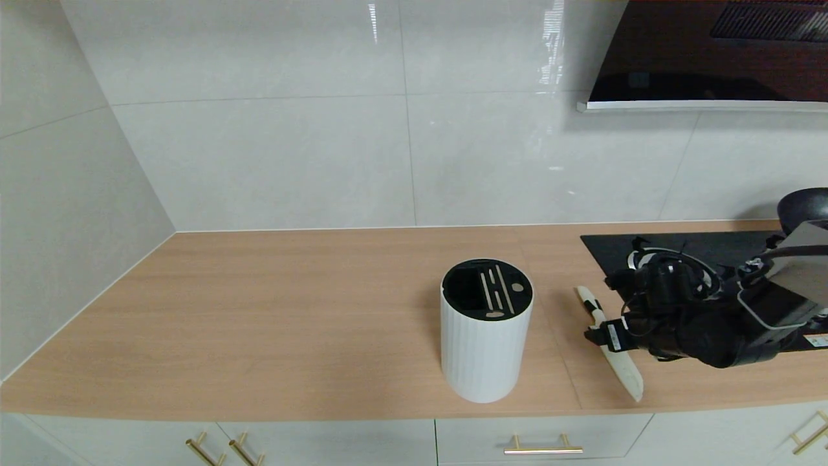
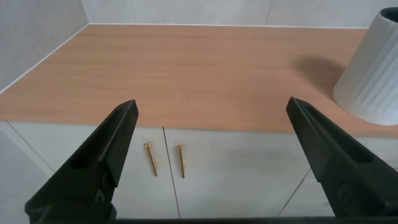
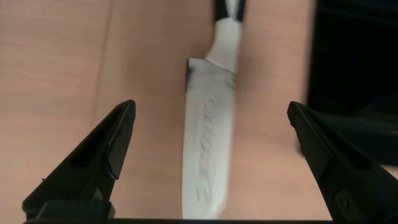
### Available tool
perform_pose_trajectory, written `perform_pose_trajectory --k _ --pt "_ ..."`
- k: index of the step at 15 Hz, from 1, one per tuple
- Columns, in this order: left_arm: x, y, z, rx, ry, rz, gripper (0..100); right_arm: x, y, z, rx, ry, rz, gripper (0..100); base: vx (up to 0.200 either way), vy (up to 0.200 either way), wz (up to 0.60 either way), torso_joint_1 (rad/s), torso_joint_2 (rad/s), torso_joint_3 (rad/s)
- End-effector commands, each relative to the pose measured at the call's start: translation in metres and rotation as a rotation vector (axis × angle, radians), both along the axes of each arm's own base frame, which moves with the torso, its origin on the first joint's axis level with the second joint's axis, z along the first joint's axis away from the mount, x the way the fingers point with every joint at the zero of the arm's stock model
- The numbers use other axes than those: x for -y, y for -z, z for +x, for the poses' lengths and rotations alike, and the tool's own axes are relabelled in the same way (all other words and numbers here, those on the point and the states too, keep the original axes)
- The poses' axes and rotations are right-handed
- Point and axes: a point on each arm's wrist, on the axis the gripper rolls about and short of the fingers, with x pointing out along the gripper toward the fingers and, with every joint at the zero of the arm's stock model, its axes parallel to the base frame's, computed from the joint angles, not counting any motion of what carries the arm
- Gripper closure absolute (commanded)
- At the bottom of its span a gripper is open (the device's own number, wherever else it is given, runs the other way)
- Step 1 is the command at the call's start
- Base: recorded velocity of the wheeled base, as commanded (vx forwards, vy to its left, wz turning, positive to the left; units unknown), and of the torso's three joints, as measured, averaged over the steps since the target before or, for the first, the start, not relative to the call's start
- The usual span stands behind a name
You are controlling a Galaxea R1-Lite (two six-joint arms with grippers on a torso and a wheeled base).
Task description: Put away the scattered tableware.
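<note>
Wooden bench (image 1: 291,310) carries the knife (image 1: 626,374), flat, right of the white holder (image 1: 486,336). Right pincer (image 3: 210,109) hangs spread over its blade; better to shift to the handle, straddle it squarely, then close. Left pincer (image 2: 211,109) gapes too.

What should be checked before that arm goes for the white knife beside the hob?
1. Right gripper open: ok, its fingers are spread wide.
2. Knife lined up: ok, it lies between the fingers in the right wrist view.
3. Grip over the handle: not ok, the fingers straddle the blade; the handle lies beyond.
4. Knife free on the counter: ok, nothing lies on it.
5. Holder upright, slots free: ok.
6. Gripper's height above the knife: cannot tell.
</note>
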Motion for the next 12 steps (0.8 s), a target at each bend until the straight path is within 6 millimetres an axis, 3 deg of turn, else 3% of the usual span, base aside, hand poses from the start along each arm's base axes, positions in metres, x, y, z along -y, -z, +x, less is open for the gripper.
perform_pose_trajectory --k 1,12 --pt "0.000 0.000 0.000 0.000 -0.001 0.000 0 -0.001 0.028 0.005 -0.060 -0.002 -0.008 0 0.000 0.000 0.00 0.000 0.00 0.000" --pt "0.000 0.000 0.000 0.000 -0.001 0.000 0 0.001 0.031 0.019 -0.039 0.002 0.018 0 0.000 0.000 0.00 0.000 0.00 0.000"
